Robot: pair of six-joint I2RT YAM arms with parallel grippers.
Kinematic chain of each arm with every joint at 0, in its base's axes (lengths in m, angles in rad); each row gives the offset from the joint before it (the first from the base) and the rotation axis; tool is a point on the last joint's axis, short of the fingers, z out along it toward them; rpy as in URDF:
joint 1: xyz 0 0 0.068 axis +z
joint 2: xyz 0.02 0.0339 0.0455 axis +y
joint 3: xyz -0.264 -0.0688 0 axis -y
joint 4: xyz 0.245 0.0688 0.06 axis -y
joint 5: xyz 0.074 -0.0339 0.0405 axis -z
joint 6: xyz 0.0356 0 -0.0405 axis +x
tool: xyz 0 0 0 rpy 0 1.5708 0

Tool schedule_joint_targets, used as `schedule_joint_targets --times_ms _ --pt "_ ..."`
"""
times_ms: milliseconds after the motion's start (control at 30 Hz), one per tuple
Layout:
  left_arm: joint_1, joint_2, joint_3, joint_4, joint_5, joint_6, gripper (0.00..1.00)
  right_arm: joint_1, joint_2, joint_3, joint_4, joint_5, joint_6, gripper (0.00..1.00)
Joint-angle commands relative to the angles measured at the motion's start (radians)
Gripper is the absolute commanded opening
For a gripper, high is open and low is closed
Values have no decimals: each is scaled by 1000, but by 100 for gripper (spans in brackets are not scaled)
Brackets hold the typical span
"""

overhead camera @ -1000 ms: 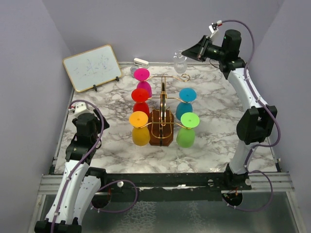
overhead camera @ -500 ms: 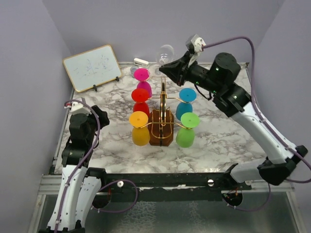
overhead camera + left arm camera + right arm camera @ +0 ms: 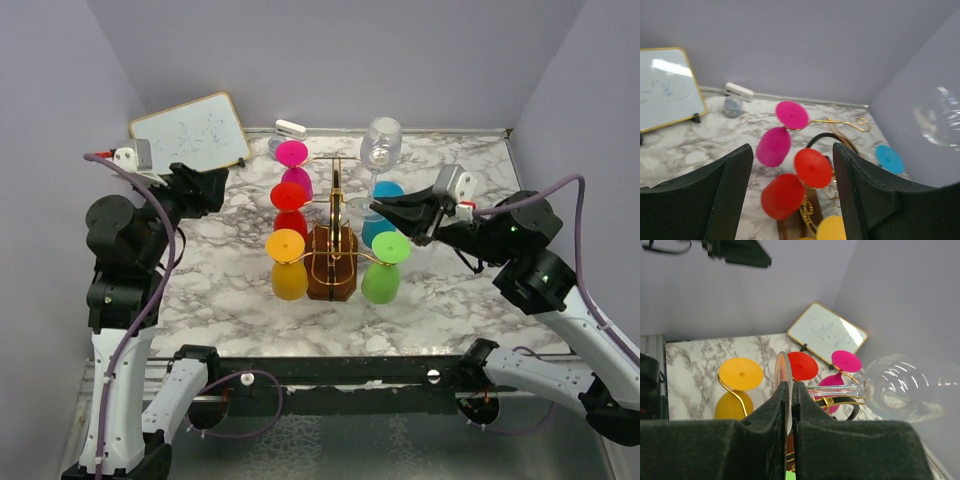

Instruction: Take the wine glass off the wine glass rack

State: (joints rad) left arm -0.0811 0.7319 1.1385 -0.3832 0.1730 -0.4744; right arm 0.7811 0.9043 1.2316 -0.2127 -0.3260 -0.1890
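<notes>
Wine glass (image 3: pixel 381 142), clear and long-stemmed, is off its hook, folks! We find it in the air just right of the rack's post, on its side, over the blue plastic glass (image 3: pixel 386 193).

Nearest us, the left pincer (image 3: pixel 215 185) has climbed from low by the bench edge. It's now spread wide, holding nothing, and aimed at the rack.

The right pincer (image 3: pixel 378 208) has swung back from the far right corner toward the middle. Its fingers are pressed together on the glass's foot, and in the wrist view the stem runs away from them to the bowl (image 3: pixel 900 387).

Beyond sits the thin gold wire rack (image 3: pixel 331 275) on its dark wooden base, with coloured glasses hanging from it. The one we want no longer touches it.

We'd call the lift done. What remains looks like a hand-over or a set-down on the white marble bench (image 3: pixel 230 290).
</notes>
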Motion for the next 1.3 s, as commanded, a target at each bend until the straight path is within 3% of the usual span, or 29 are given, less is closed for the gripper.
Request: schedule_joint_targets --times_ms 0,133,233,433,700,1000,1267 --pt "3 85 199 0 253 -103 67 7 -32 -52 50 -71 -107 1" --pt "3 223 391 -117 427 -168 64 25 -38 -109 95 -100 -232 1" --pt "3 264 428 -123 486 -194 63 61 -39 -147 143 -62 -320 1" --pt "2 256 399 -99 474 -224 63 177 68 -106 122 150 -594 1" --pt "1 259 438 -140 454 -228 63 403 192 -207 394 553 -1099 1" --pt "1 244 448 -153 431 -259 63 499 214 -340 720 666 -1616 1" --pt "2 291 583 -174 435 -324 62 516 260 -348 655 713 -1783 1"
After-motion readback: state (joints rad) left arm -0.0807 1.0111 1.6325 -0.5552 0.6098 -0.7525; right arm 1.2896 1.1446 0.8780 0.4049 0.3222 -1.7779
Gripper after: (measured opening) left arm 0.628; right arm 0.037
